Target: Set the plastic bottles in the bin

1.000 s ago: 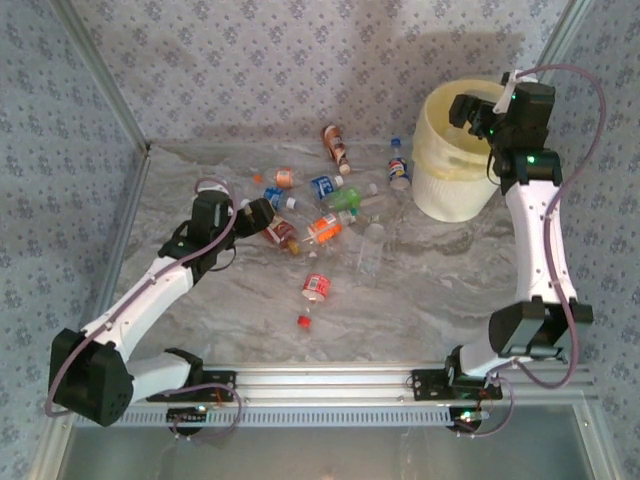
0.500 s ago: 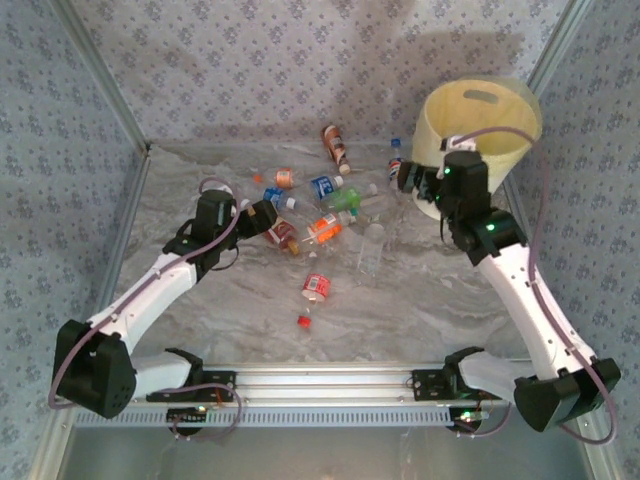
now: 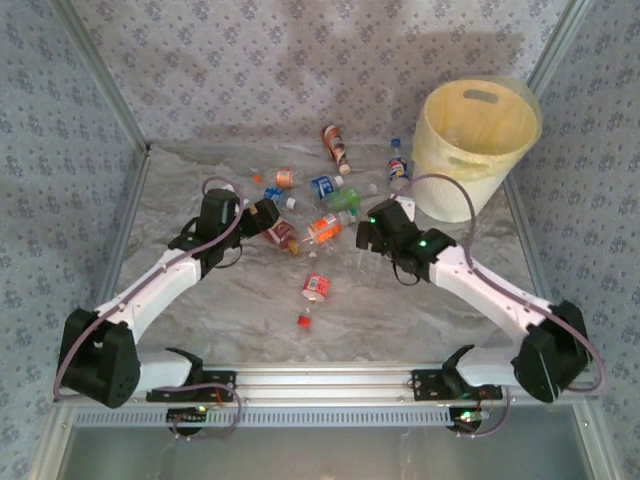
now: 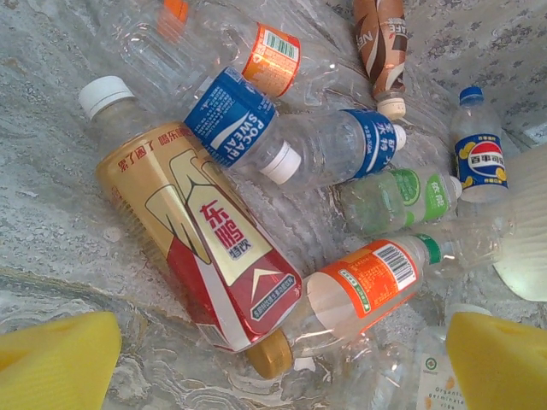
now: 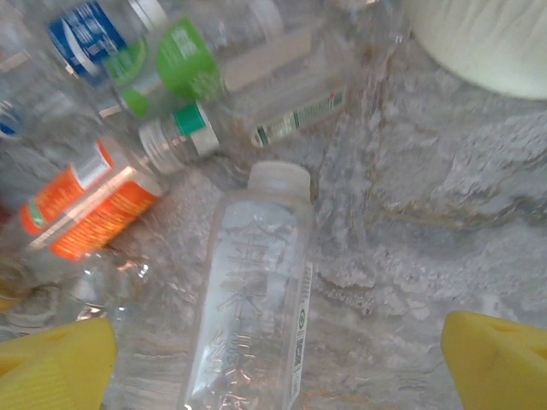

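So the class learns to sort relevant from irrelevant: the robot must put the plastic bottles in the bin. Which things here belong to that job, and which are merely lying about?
Job: Pocari Sweat bottle, Pepsi bottle, red-and-gold tea bottle, green-labelled bottle, clear white-capped bottle, pale yellow bin.

Lying about: marble-patterned table, aluminium rail.

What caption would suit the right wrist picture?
Open right gripper poised above a clear white-capped bottle lying on the marble-patterned table.
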### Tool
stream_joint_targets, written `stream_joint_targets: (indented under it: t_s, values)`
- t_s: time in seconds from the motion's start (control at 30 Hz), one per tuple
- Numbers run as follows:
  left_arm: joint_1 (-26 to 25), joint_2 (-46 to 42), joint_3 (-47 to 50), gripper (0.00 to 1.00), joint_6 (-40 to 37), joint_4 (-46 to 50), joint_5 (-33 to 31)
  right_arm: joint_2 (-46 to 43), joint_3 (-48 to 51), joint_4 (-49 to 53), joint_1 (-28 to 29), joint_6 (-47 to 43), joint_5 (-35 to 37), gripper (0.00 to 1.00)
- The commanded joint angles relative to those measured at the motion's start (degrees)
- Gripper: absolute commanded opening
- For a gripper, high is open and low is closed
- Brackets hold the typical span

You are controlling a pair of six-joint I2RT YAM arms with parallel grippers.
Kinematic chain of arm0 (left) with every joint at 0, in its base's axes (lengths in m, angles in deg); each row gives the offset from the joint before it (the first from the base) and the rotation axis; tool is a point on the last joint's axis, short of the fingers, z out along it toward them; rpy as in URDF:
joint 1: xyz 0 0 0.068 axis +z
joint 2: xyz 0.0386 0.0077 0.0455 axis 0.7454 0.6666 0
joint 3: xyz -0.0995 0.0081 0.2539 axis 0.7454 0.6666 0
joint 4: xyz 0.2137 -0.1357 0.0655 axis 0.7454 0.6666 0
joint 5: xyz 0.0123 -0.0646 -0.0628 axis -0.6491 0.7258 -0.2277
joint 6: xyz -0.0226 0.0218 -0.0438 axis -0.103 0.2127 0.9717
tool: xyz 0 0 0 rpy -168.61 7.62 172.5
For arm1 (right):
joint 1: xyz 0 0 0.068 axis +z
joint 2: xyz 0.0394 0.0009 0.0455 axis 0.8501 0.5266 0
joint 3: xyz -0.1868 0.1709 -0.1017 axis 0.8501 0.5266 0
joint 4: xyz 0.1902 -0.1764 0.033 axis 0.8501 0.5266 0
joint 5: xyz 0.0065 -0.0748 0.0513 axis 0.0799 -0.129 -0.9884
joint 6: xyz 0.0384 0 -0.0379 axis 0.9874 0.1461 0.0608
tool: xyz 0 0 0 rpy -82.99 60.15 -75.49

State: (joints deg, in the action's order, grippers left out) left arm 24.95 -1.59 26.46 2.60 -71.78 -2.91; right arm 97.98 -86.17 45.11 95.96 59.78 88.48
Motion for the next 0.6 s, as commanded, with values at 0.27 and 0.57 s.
stream_joint_targets:
  t_s: [0.27,0.57]
  values:
    - [0.5,0.9,-0.7,0.98,0.9,0.6,-0.2,13.3,-1.2,-2.8,2.5,10.1,-1.2,0.95]
    - [0.5,2.0,-1.0,0.98,1.3,1.0,-0.1,16.8,1.6,-7.5,1.6,12.4,0.1,0.76]
